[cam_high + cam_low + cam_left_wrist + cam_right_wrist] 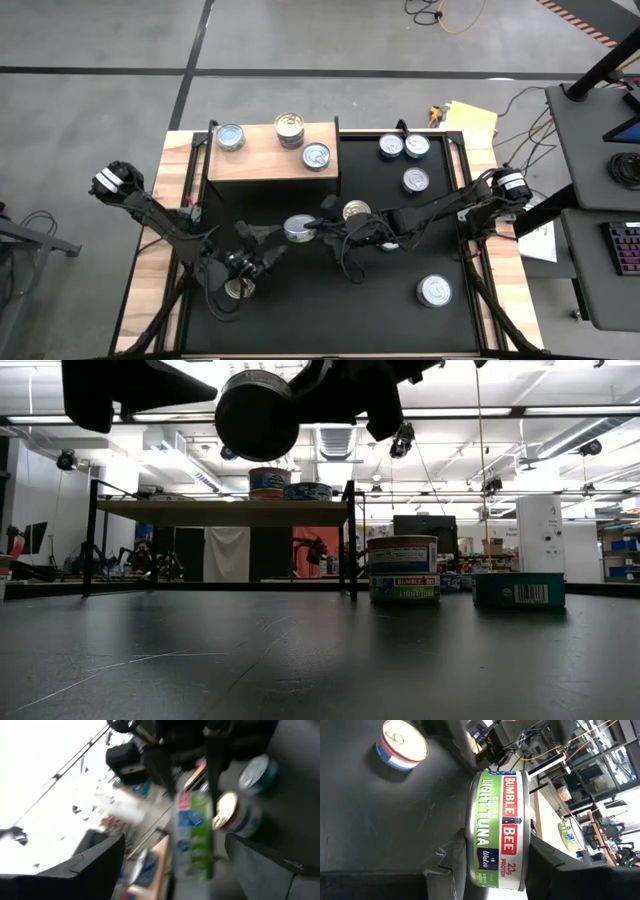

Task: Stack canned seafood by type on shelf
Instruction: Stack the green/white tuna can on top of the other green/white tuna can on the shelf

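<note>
My right gripper (322,226) is shut on a silver-topped tin with a green and white label (497,820), held above the middle of the black table. My left gripper (268,243) is open just left of this tin. In the left wrist view its fingers stand apart on either side of the tin (192,840) without touching it. The wooden shelf (262,165) at the far left carries four tins on top: two silver (230,137), (316,156) and one gold (289,128) stacked on another. A gold-topped tin (356,211) stands on another tin beside the right gripper. My right gripper pinches the tin between its two fingers, one on each flat face (470,870). The fingers come level from the table's right. The tin is lifted clear of the table and tilted, its label side toward the wrist camera.
Three silver-topped tins (390,146), (416,145), (415,180) stand at the far right of the table and one (434,291) at the near right. A gold-topped tin (238,288) lies under my left arm. The shelf's near edge lies just beyond both grippers.
</note>
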`<state>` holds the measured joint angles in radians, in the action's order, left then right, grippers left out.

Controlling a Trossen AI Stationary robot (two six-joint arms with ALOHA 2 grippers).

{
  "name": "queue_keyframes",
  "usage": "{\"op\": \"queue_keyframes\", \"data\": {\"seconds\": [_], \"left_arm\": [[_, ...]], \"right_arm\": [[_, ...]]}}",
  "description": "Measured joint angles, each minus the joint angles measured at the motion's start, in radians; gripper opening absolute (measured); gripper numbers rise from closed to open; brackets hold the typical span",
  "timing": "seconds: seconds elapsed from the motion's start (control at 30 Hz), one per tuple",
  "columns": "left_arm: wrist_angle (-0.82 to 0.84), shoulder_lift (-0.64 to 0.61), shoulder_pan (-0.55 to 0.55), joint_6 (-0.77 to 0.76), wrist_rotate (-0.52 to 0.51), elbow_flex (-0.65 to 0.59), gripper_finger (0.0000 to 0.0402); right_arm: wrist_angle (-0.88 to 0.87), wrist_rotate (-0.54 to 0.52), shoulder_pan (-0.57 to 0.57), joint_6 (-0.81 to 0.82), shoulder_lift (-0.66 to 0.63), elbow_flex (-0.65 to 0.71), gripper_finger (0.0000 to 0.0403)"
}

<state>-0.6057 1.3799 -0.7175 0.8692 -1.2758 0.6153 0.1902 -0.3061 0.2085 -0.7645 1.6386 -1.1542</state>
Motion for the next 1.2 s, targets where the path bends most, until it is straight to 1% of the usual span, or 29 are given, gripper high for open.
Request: {"op": "queue_keyframes", "data": {"seconds": [0.07, 0.3, 0.47, 0.53, 0.7, 0.83, 1.03, 1.2], "left_arm": [[0.022, 0.010, 0.000, 0.009, -0.020, 0.014, 0.0326], [0.033, 0.020, 0.000, 0.008, -0.024, 0.004, 0.0326], [0.031, 0.018, 0.000, 0.005, -0.022, -0.001, 0.0325], [0.031, 0.018, 0.002, 0.000, -0.002, -0.001, 0.0320], [0.032, 0.017, 0.042, -0.072, 0.112, -0.001, 0.0303], [0.035, 0.016, 0.066, -0.076, 0.124, -0.002, 0.0287], [0.040, 0.016, 0.067, -0.077, 0.143, -0.002, 0.0264], [0.041, 0.016, 0.080, -0.107, 0.143, -0.002, 0.0237]], "right_arm": [[0.000, -0.001, 0.000, -0.007, 0.000, 0.000, 0.0130], [0.010, -0.004, 0.000, -0.013, 0.000, 0.000, 0.0130], [0.010, -0.004, 0.000, -0.014, 0.000, 0.000, 0.0130], [0.012, -0.004, 0.000, -0.018, 0.000, 0.000, 0.0130], [0.011, -0.004, 0.001, -0.039, 0.000, 0.000, 0.0130], [0.010, -0.004, 0.001, -0.039, 0.000, 0.000, 0.0130], [0.007, -0.004, 0.001, -0.040, 0.000, 0.000, 0.0130], [0.007, -0.004, 0.001, -0.061, 0.000, 0.000, 0.0130]]}}
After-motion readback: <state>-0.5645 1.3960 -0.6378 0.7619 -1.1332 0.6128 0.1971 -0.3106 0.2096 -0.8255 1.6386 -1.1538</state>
